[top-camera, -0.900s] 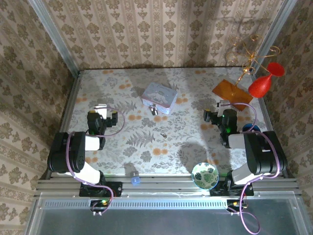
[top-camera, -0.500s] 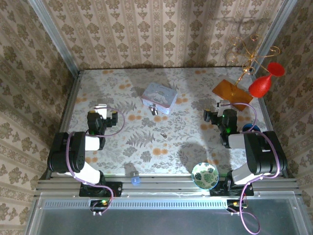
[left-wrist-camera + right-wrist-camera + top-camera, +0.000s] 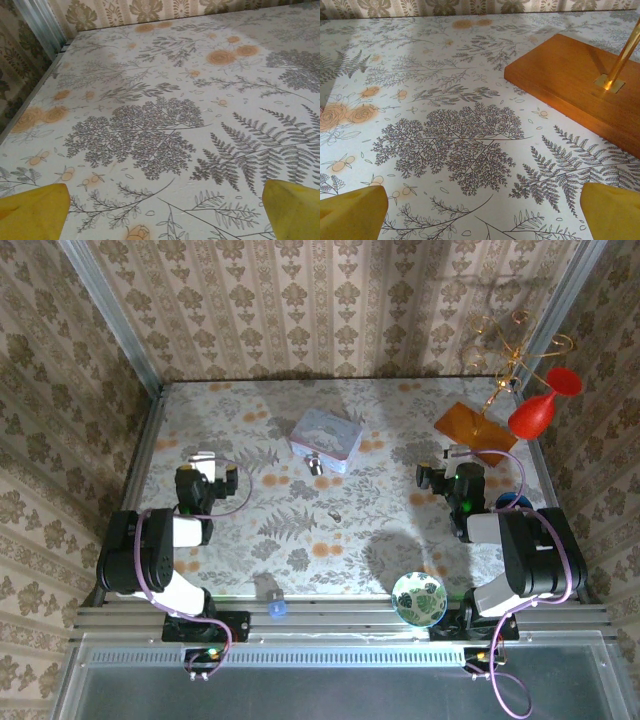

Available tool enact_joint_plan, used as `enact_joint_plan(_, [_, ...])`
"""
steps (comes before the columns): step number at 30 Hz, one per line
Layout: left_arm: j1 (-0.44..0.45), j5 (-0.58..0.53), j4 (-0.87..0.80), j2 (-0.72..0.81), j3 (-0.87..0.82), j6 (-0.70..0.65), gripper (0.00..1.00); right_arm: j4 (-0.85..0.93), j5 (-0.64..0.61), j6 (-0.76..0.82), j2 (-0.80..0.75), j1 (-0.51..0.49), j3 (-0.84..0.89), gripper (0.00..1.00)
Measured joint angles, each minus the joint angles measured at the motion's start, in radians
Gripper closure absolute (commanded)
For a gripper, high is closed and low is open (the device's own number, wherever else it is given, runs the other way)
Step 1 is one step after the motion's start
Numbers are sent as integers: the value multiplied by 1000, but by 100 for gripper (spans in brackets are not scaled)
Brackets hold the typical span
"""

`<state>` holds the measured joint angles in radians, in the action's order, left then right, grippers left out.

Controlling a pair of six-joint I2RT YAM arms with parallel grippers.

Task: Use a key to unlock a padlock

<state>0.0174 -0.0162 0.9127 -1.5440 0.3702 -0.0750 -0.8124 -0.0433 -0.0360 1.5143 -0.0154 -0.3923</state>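
Padlock [image 3: 316, 466] sits just beside the floral tin box [image 3: 326, 437]; key [image 3: 335, 511] lies apart on the worktop [image 3: 400, 540]. Left end effector [image 3: 160, 210] and right end effector [image 3: 482, 212]: fingers spread wide.

the key [image 3: 334, 511] is too small to make out, and the wooden base [image 3: 580, 95] runs off the right edge.

Padlock [image 3: 315, 466]: dark block just beside tin box [image 3: 326, 437]; key [image 3: 335, 512]: tiny, silvery, apart, mid-table.
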Motion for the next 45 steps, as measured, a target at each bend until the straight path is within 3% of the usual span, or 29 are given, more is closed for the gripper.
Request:
enact_joint_plan(10, [-5,24,-6,3,0,0,0,9,0,0,0,0,-5,0])
enact_joint_plan(16, [10,-10,-67,107,0,0,0,87,-5,0,-32,0,-46,0])
enact_joint_plan(23, [89,-134,-187,227,44,-6,0,343,-71,-21,-173,-27,-150,0])
enact_joint_plan(29, [95,-141,-330,290,144,88,0,549,-147,-96,-261,-86,-226,0])
enact_joint_plan(38, [134,-25,-505,119,391,328,0,805,-192,-322,-285,-206,-313,0])
enact_joint_plan(45, [220,70,-599,-78,530,397,0,874,-176,-441,-167,-337,-421,0])
